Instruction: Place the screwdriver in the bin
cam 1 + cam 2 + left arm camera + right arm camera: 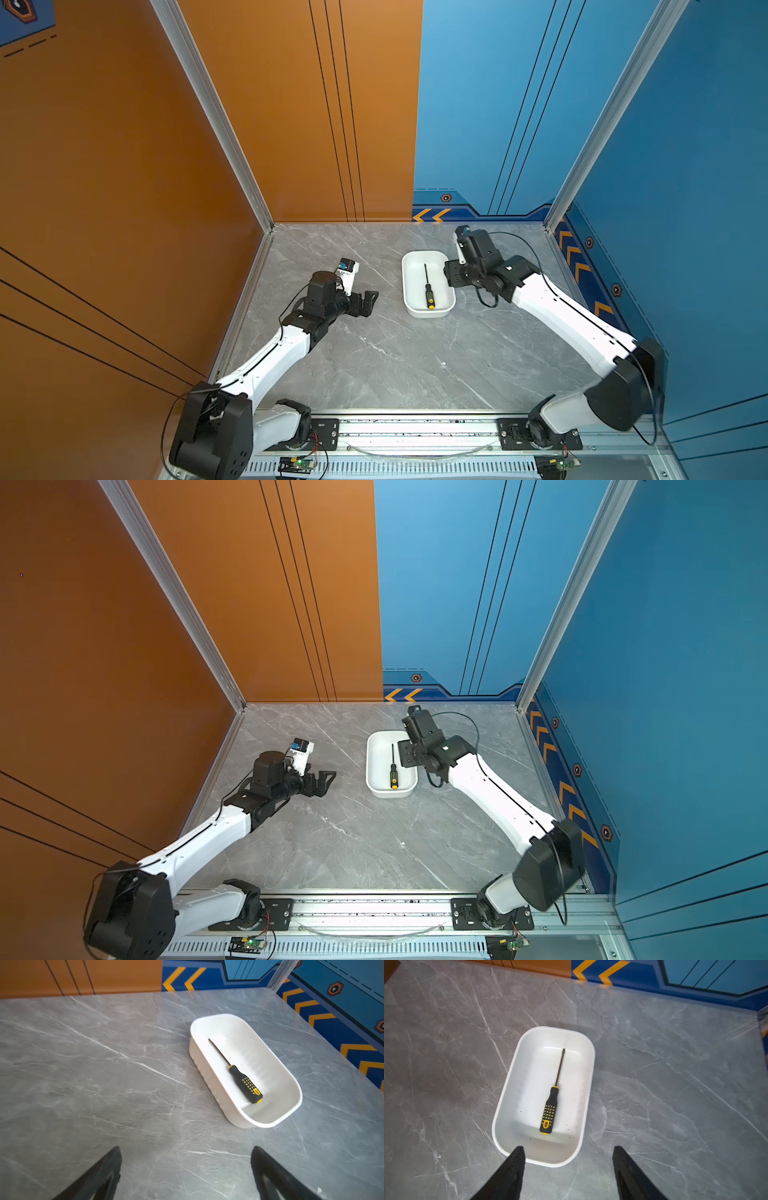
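Observation:
The screwdriver (428, 291) (393, 771) has a black and yellow handle. It lies flat inside the white bin (440, 270) (378, 762), its thin shaft pointing toward the back wall. In the right wrist view the screwdriver (550, 1109) rests free on the floor of the bin (525, 1095). My right gripper (569, 1148) (451, 274) hangs open and empty above the bin's right rim. My left gripper (186, 1149) (370, 304) is open over bare table, well to the left of the bin (276, 1076) that holds the screwdriver (243, 1080).
The grey marble table (374, 365) is enclosed by an orange wall (124, 166) on the left and a half orange, half blue wall (685, 166) at the back and a blue wall on the right. An aluminium rail (415, 432) with both arm bases runs along the front edge.

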Controlling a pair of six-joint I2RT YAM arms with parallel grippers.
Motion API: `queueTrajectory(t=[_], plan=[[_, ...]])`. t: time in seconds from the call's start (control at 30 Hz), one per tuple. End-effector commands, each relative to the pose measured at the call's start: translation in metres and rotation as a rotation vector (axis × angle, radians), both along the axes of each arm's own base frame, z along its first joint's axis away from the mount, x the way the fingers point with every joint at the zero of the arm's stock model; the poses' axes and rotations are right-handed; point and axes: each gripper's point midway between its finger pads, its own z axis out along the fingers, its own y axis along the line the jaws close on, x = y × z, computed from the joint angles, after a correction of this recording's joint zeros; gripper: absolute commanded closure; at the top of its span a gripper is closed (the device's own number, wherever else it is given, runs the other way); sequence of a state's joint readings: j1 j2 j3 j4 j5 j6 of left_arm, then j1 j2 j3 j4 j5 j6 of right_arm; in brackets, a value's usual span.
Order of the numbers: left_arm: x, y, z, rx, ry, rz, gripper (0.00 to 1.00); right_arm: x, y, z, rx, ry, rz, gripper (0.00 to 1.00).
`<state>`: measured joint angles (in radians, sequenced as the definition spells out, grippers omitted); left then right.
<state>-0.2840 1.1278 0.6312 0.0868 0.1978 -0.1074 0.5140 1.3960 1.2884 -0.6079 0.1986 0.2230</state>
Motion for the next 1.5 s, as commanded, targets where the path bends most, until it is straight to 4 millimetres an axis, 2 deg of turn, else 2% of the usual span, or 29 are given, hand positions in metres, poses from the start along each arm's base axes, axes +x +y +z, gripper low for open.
queueTrajectory(t=[0.0,0.1,0.17,0.3,0.4,0.5,0.67,0.8,0.97,1.13,1.2,1.3,1.37,1.47], plan=[[0.001,0.047,0.008,0.103,-0.131,0.177,0.02,0.004,-0.075,-0.033,-0.117,-0.038,-0.086,0.33],[-0.006,0.077,0.014,0.153,-0.251,0.283,0.02,-0.001,-0.122,-0.054,-0.033,-0.100,-0.169,0.33],[-0.010,0.088,0.015,0.176,-0.315,0.305,0.02,-0.001,-0.142,-0.061,-0.013,-0.207,-0.229,0.33],[-0.013,0.101,0.003,0.145,-0.393,0.326,0.02,-0.002,-0.148,-0.074,-0.004,-0.414,-0.228,0.31],[-0.011,0.114,-0.014,0.140,-0.348,0.357,0.02,-0.001,-0.161,-0.090,-0.039,-0.449,-0.282,0.31],[-0.009,0.124,-0.030,0.139,-0.320,0.371,0.02,0.003,-0.164,-0.104,-0.025,-0.477,-0.280,0.32],[0.000,0.138,-0.045,0.113,-0.295,0.410,0.02,0.014,-0.160,-0.115,0.002,-0.521,-0.265,0.32],[0.009,0.145,-0.045,0.088,-0.299,0.433,0.02,0.021,-0.160,-0.135,-0.006,-0.504,-0.267,0.32],[0.025,0.142,-0.046,0.074,-0.302,0.400,0.02,0.025,-0.163,-0.137,0.013,-0.489,-0.272,0.31],[0.043,0.138,-0.072,0.062,-0.288,0.380,0.02,0.031,-0.168,-0.142,0.029,-0.428,-0.287,0.30],[0.047,0.144,-0.074,0.045,-0.253,0.390,0.02,0.032,-0.169,-0.142,0.044,-0.430,-0.289,0.27],[0.056,0.137,-0.080,0.104,-0.213,0.381,0.02,0.032,-0.170,-0.142,0.043,-0.428,-0.292,0.20],[0.057,0.136,-0.083,0.134,-0.184,0.391,0.02,0.032,-0.171,-0.142,0.042,-0.427,-0.296,0.00],[0.057,0.136,-0.083,0.141,-0.187,0.397,0.02,0.032,-0.171,-0.142,0.038,-0.430,-0.300,0.00]])
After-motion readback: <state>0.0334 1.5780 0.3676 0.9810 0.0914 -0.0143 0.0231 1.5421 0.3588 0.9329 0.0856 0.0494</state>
